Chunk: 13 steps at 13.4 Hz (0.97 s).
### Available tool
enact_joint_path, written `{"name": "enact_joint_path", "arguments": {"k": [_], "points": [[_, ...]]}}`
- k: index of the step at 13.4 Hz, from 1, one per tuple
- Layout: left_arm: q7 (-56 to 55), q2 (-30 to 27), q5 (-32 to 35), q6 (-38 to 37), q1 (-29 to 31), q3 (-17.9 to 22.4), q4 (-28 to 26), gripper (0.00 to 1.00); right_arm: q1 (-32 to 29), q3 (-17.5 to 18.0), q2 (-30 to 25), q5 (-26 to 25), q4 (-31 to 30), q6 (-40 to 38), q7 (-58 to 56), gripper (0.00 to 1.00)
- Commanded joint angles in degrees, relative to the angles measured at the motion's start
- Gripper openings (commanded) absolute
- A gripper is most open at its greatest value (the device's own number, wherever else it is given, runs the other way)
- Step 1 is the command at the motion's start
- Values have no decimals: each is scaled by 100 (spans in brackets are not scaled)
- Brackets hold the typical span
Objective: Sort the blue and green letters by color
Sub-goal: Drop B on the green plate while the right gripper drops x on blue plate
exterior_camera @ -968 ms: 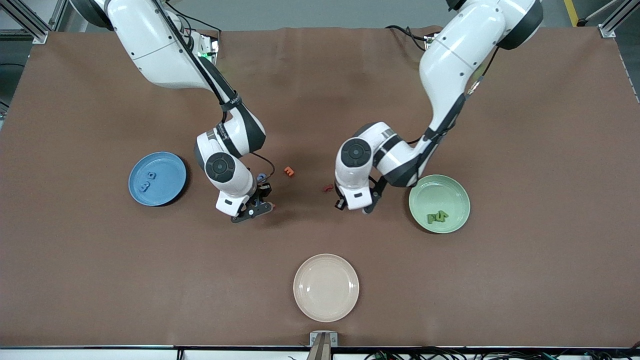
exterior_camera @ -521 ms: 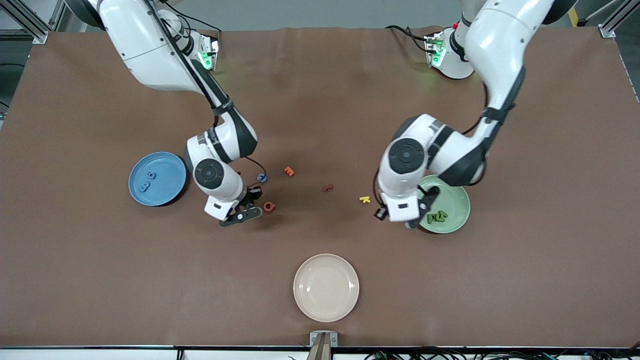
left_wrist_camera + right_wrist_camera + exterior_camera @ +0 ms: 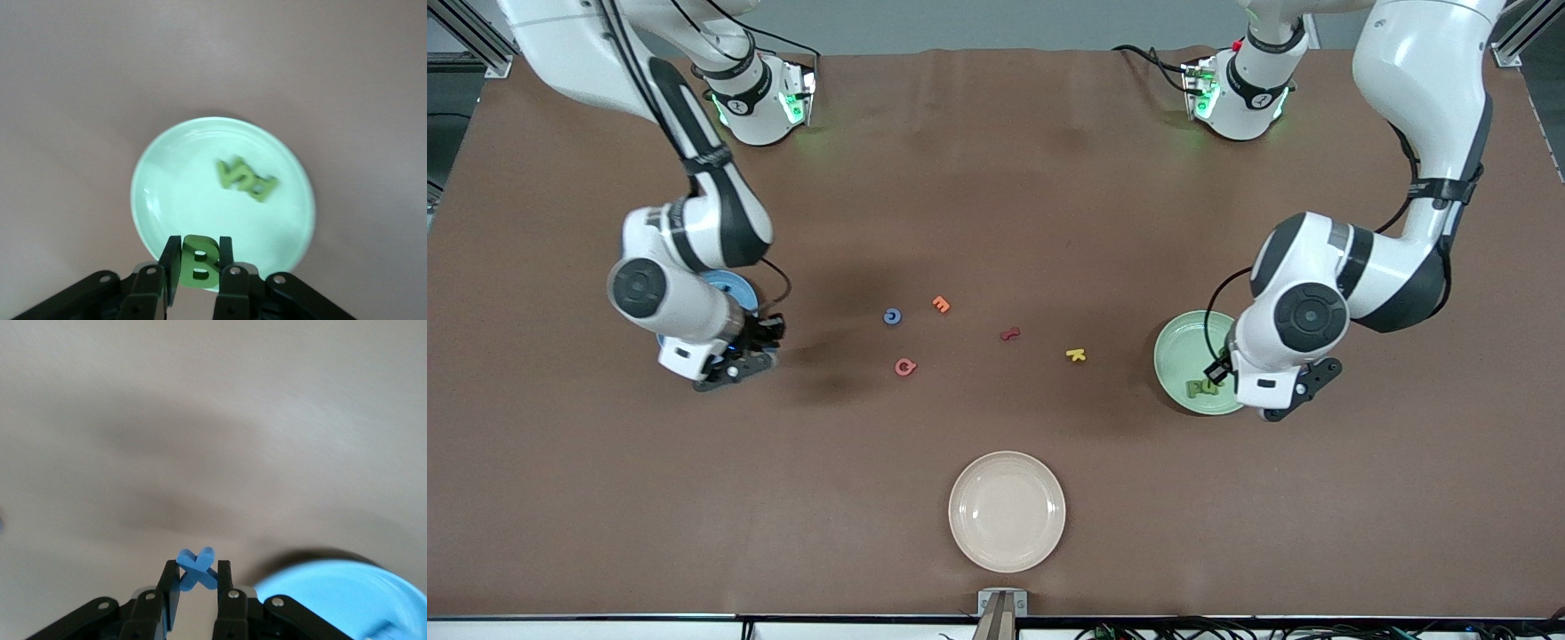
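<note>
A big brown desk (image 3: 996, 178) is seen, with grey floor (image 3: 978, 22) along the top edge.

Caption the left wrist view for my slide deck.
Left gripper holds a green B over the green plate's rim.

green B (image 3: 198, 262) | blue X (image 3: 195, 569) | yellow K (image 3: 1076, 355) | cream plate (image 3: 1049, 542)

Lab: aluminium frame (image 3: 463, 31), cabled robot bases (image 3: 760, 98).
</note>
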Motion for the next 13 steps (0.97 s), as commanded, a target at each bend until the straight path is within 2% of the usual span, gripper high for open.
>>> {"name": "enact_joint_path", "arguments": {"k": [1, 4, 9, 11, 12, 13], "points": [[408, -149, -55, 469, 251, -75, -575, 0, -590, 98, -538, 27, -1050, 798, -828, 4], [604, 123, -72, 732, 472, -75, -576, 0, -1004, 89, -538, 1, -1482, 1319, -1515, 4], [219, 449, -90, 1365, 385, -75, -532, 0, -1260, 89, -529, 1, -1913, 1399, -1640, 5], [85, 467, -63, 1481, 323, -75, -523, 6, -1330, 89, -521, 1, -1975, 1399, -1675, 9], [129, 467, -29, 1481, 314, -75, -514, 22, -1331, 98, -521, 1, -2019, 1399, -1675, 11], [155, 467, -11, 1472, 314, -67, -514, 60, -1322, 98, -521, 1, -2028, 1390, -1675, 13]]}}
